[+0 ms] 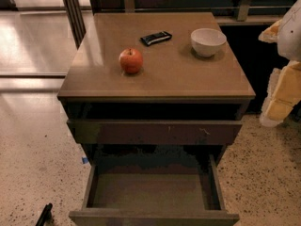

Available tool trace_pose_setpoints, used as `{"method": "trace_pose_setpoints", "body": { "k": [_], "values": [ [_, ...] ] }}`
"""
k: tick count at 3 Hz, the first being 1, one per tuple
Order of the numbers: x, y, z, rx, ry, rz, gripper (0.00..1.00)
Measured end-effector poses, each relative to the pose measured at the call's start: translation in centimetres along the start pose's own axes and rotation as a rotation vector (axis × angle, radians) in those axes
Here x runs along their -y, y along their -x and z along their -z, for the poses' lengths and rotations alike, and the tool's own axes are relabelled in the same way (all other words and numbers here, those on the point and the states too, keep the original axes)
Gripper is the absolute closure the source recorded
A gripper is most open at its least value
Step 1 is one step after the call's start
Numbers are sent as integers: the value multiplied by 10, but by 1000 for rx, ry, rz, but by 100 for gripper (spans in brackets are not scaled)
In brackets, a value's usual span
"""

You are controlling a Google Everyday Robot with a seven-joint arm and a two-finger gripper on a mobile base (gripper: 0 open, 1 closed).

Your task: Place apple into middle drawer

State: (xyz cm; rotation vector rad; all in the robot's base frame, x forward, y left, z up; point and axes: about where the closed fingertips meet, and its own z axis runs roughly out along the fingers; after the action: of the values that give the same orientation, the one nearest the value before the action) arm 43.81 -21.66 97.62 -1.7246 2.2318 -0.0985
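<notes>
The red-orange apple (131,60) stands on the left part of the brown cabinet top (160,79). The middle drawer (153,192) is pulled wide open at the bottom of the view, and its flat brown floor is bare. My gripper (281,95) hangs at the right edge of the view, beside the cabinet's right side. It is well to the right of the apple, above floor level, and holds nothing that I can see.
A white bowl (208,41) and a black packet (156,37) sit at the back of the cabinet top. The upper drawer (155,132), its front marked with pale scratches, sticks out slightly above the open drawer. A dark object (44,214) lies on the speckled floor at bottom left.
</notes>
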Motion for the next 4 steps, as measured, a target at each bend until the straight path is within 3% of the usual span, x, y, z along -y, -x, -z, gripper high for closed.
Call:
{"method": "trace_pose_setpoints", "body": {
  "k": [1, 2, 3, 4],
  "values": [
    [2, 1, 2, 5, -12, -4, 0],
    [26, 3, 4, 62, -84, -55, 0],
    [77, 9, 5, 176, -180, -137, 0],
    [127, 20, 6, 281, -242, -198, 0]
  ]
}}
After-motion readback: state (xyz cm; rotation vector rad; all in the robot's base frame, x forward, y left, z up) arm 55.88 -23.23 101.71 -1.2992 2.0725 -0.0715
